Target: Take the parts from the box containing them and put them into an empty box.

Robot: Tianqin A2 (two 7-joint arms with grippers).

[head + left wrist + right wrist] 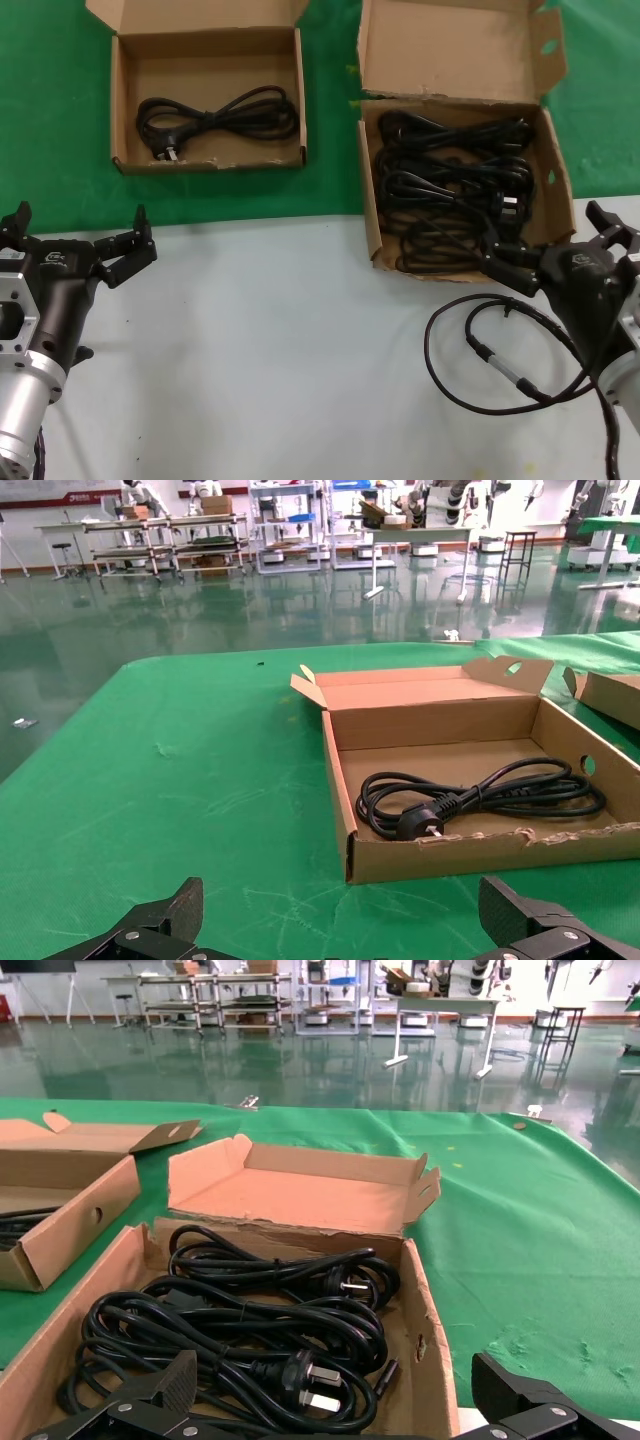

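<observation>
Head view: right gripper (pixel 557 250) wide over full box's (pixel 371 215) near edge — cords (pixel 450 185) ahead; left gripper (pixel 80 240) wide, idle.

Coiled cords (pixel 450 190) in both boxes (pixel 372 215)

left gripper (pixel 78 238): black angular fingers, black wrist housing with small white logo, silver cylindrical forearm | right gripper (pixel 557 247): same black fingers and logo housing, silver forearm, thin black cable with silver inline connector
</observation>
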